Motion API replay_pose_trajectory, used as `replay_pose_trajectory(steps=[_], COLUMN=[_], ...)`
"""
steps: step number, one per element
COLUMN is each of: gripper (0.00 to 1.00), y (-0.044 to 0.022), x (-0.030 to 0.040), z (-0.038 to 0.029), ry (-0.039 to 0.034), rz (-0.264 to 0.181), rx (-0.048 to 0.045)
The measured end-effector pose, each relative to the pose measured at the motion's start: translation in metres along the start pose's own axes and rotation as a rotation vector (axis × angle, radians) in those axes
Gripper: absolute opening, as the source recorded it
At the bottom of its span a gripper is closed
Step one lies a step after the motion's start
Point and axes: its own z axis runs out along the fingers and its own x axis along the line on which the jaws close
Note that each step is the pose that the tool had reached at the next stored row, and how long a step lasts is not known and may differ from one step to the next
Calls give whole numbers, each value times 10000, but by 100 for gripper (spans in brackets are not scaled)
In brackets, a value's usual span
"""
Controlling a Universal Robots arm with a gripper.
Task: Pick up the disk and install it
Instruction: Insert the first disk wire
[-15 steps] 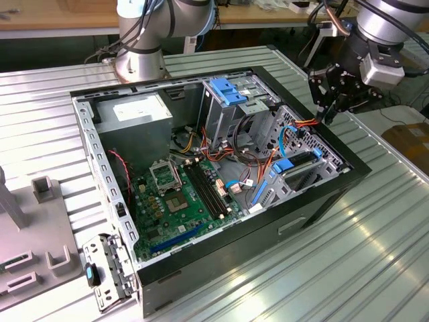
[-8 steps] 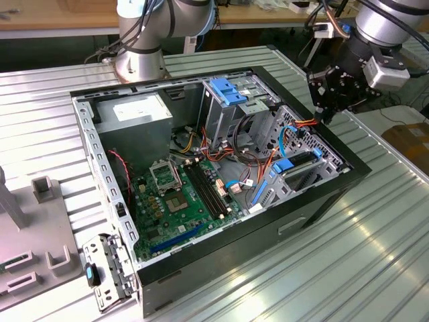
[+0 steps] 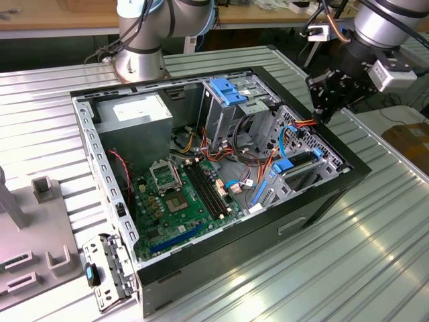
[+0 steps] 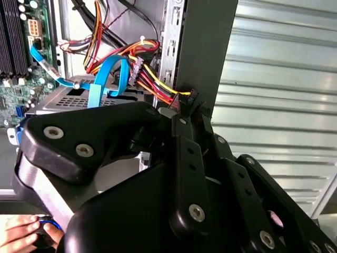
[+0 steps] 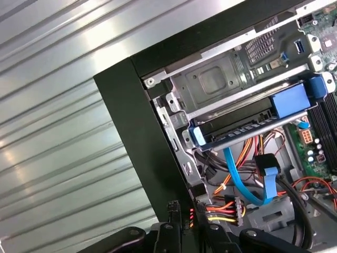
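Hovering over the rim of the computer case (image 3: 315,201) on the exterior view's right, the gripper (image 3: 326,113) is a matte black assembly of jointed bars studded with bright round bolt heads. It is slightly open. Its tip sits just beside a bundle of wires (image 5: 224,208), glossy yellow, red, orange and black strands that run close against the case's wall.

The disk (image 5: 245,126) is apart from the gripper, standing on edge inside the drive cage (image 5: 221,79) at that same corner of the case. It is a thin, dark-edged slab framed by smooth bright blue plastic rails, with a broad tab at one end and a small rounded one at the other. Beside it lies dull grey stamped steel with a round pressed boss and punched holes. A flat blue cable (image 5: 239,174) loops between the disk and the gripper, next to the wire bundle.

Deeper in the case lie a green motherboard (image 3: 181,201) with long black slots and a plain grey power supply (image 3: 134,127). A white label (image 3: 137,111) sits on the supply, its print too small to read. A wide blue bracket (image 3: 228,90) tops the tall metal cage.

The black-walled case lies open side up on a table (image 3: 375,255) of ribbed silvery metal. Grey blocky fixtures (image 3: 43,188) stand on the exterior view's left, and a perforated metal panel (image 3: 107,268) rests by the case's near corner.
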Motion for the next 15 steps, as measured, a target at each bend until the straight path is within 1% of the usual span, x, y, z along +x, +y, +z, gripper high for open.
replay_pose_trajectory(steps=[2, 3, 4, 5, 8, 9, 10, 12, 13, 15], gripper=[24, 24, 24, 24, 24, 24, 24, 24, 24, 24], y=[-28, -39, -54, -62, -89, -100, -110, -127, -142, -152], x=[-13, -19, -29, -36, -68, -87, -94, -105, -117, -125], z=[4, 5, 8, 9, 13, 19, 25, 34, 41, 49], ry=[194, 283, 373, 404, 456, 547, 635, 709, 722, 728], rz=[-111, -135, -160, -176, -233, -265, -291, -320, -328, -331], rx=[-197, -282, -347, -350, -329, -369, -503, -673, -702, -701])
